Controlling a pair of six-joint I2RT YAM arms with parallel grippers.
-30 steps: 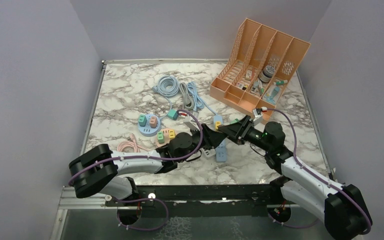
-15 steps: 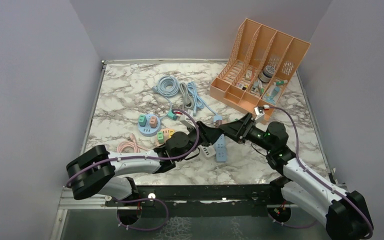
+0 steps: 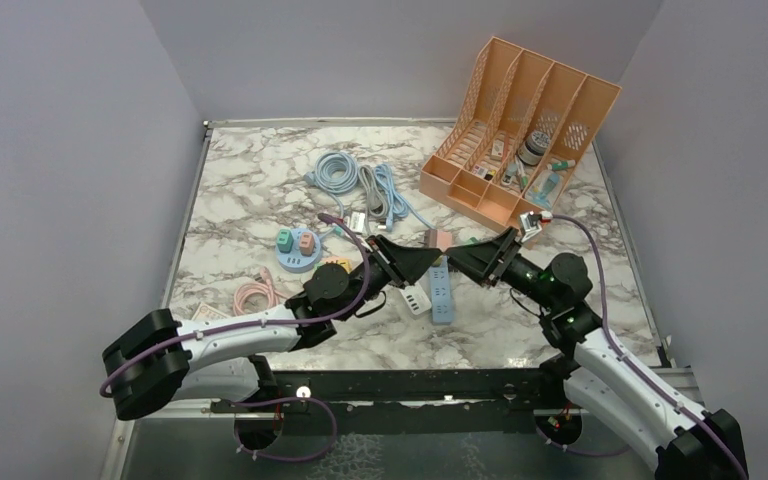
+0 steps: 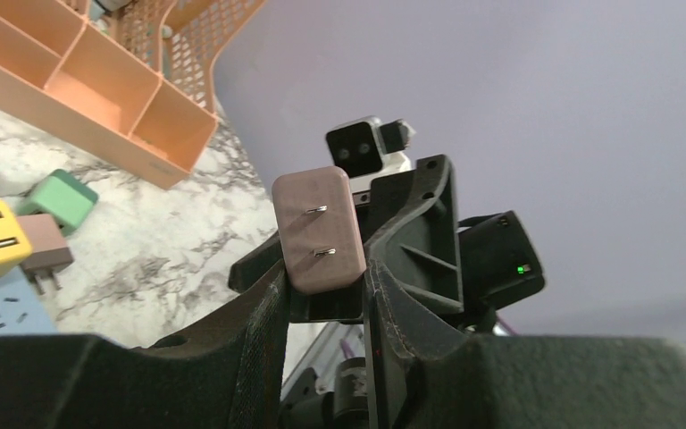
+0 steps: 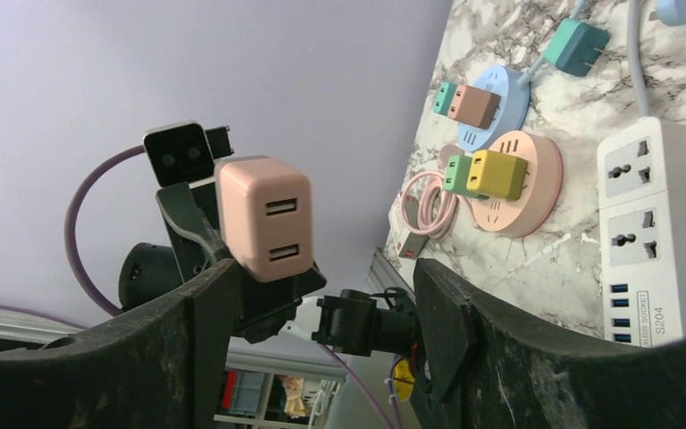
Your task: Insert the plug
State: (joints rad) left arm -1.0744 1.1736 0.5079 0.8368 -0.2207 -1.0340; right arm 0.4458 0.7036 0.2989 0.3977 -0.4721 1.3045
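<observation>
The dusty-pink square plastic plug (image 4: 319,230) is held off the table, at the middle of the top view between the two arms. The left gripper (image 4: 322,290) is clamped on its lower part; its two metal prongs face the left wrist camera and its two USB slots face the right wrist camera. The right gripper (image 5: 322,304) stands wide apart and holds nothing; the plug sits just beside the finger (image 5: 201,313) at that frame's left, and whether they touch I cannot tell.

On the marble table (image 3: 260,190) below the plug lie two power strips side by side, one white (image 3: 415,298) and one light blue (image 3: 442,297). Left of them are two round socket hubs: one blue (image 5: 511,89) carrying two plugs, teal and brown, and one pink (image 5: 518,219) carrying two plugs, green and yellow. One orange plastic file organiser (image 3: 475,95) with four slots stands at the upper right.
</observation>
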